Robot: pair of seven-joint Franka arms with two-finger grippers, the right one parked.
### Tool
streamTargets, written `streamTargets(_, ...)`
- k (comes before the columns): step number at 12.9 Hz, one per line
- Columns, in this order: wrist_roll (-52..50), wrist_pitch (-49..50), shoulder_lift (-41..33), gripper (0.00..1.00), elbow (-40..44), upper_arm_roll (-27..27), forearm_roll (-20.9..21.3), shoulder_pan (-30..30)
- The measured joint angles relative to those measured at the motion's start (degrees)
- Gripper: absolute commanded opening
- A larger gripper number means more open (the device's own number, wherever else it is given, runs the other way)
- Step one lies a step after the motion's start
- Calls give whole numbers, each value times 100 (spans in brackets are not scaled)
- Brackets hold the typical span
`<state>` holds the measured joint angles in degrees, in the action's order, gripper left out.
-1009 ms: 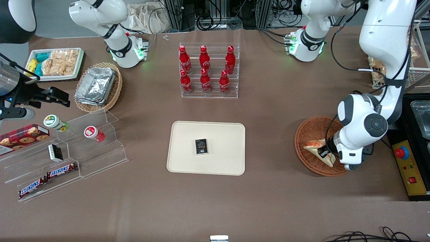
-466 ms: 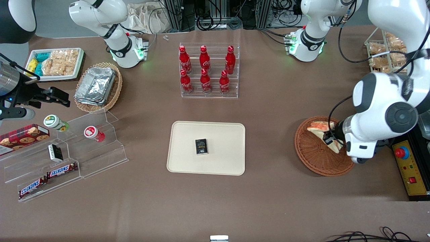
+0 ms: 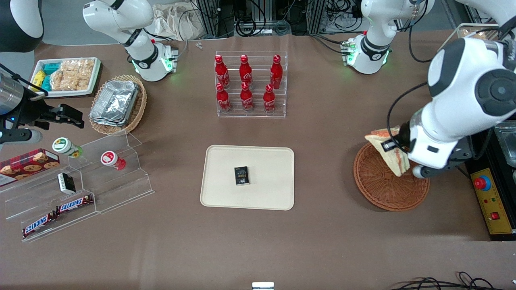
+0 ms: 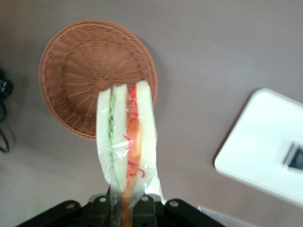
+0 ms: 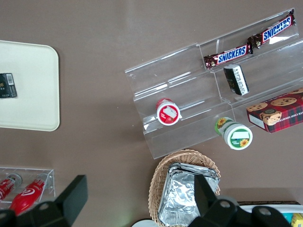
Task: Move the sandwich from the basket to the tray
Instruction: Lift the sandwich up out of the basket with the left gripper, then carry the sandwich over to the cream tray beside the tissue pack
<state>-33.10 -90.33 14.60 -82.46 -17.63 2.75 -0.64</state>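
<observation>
Pale-bread sandwich (image 4: 127,137), orange and green filling, clamped in the hand (image 4: 127,208) above the basket (image 3: 383,189)

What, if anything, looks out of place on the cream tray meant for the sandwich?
A small black box lies near the middle of the tray, where food should go. The gripper holds the sandwich above the basket.

Even bright light, soft shadows
</observation>
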Motion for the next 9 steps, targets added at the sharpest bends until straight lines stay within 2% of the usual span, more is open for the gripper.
streamTargets(2, 373, -29, 31, 0, -4, -342, 10, -57)
streamTargets(4, 561, -201, 170, 0, -39, -703, 194, -178)
streamTargets(9, 573, -759, 688, 0, -101, -825, 349, -931)
